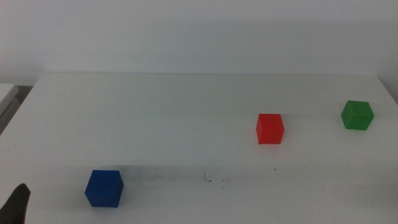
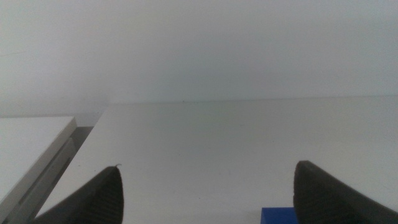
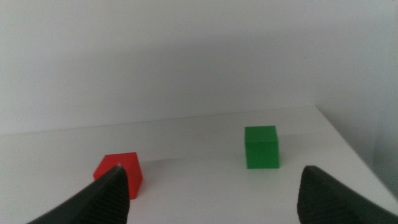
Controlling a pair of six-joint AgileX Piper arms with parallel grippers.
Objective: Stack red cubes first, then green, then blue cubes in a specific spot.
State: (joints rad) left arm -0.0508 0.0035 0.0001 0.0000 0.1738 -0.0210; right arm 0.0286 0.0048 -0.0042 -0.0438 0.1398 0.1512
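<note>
Three cubes stand apart on the white table (image 1: 186, 112). The red cube (image 1: 270, 129) is right of centre, the green cube (image 1: 357, 115) sits near the right edge, and the blue cube (image 1: 104, 188) is at the front left. My left gripper (image 2: 209, 168) is open and empty well above the table at the front left corner, where a dark tip of the left gripper (image 1: 17, 204) shows, with a sliver of the blue cube (image 2: 278, 216) just ahead. My right gripper (image 3: 212, 170) is open and empty, out of the middle view. It faces the red cube (image 3: 127, 165) and the green cube (image 3: 261, 147). The specific spot bears no mark.
A white ledge (image 1: 7, 93) stands beyond the table's left edge, and the same ledge (image 2: 31, 143) shows in the left wrist view. Small dark specks (image 1: 214, 180) mark the tabletop near the front middle. A plain white wall rises behind the table.
</note>
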